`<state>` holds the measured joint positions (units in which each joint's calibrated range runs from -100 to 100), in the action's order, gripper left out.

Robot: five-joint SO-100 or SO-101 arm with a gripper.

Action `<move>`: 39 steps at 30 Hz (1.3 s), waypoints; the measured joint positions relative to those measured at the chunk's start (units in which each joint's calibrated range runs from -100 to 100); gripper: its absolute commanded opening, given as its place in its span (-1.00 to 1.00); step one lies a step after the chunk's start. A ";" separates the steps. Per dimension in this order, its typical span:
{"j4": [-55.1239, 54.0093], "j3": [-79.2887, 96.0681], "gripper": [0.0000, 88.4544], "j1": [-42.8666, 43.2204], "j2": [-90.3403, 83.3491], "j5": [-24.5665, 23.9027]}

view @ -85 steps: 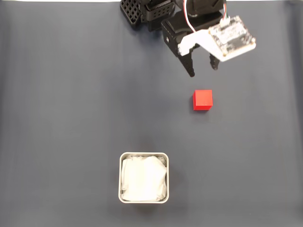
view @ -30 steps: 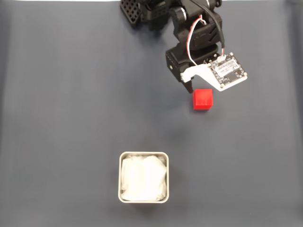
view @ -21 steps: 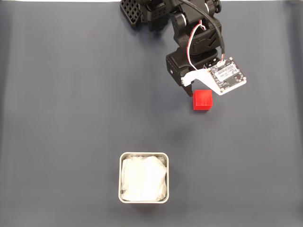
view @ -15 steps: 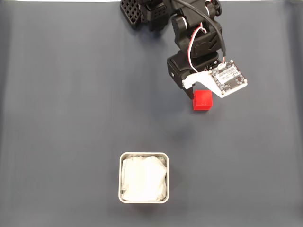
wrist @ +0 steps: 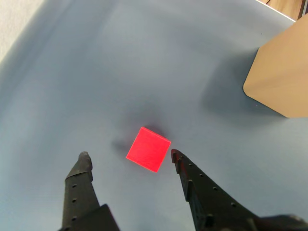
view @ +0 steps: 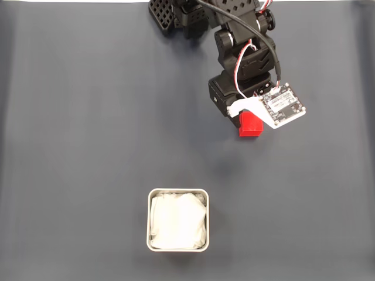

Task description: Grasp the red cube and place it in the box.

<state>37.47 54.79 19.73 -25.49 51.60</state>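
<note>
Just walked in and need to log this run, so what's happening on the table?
A small robot arm is reaching down over the red cube on the dark mat. Its gripper is open, and in the wrist view the cube lies between the two fingers, not yet gripped. The box, lined with white paper, sits apart nearer the camera, without the cube.

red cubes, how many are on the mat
1. The red cube lies on the dark mat up and to the right of the box in the fixed view, between the open fingers.
</note>
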 measured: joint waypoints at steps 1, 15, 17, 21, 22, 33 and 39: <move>-0.16 0.00 -0.13 0.00 0.26 0.00; -3.34 2.08 -0.13 0.30 2.00 0.39; -3.90 2.08 -0.13 0.30 2.00 0.39; -4.77 2.08 -0.13 0.30 2.78 0.59; -4.93 2.08 -0.13 0.30 3.04 0.59; -7.00 2.08 -0.13 0.82 4.95 0.63; -7.08 2.08 -0.13 1.56 4.95 0.63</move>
<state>30.39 56.87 21.29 -20.54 52.23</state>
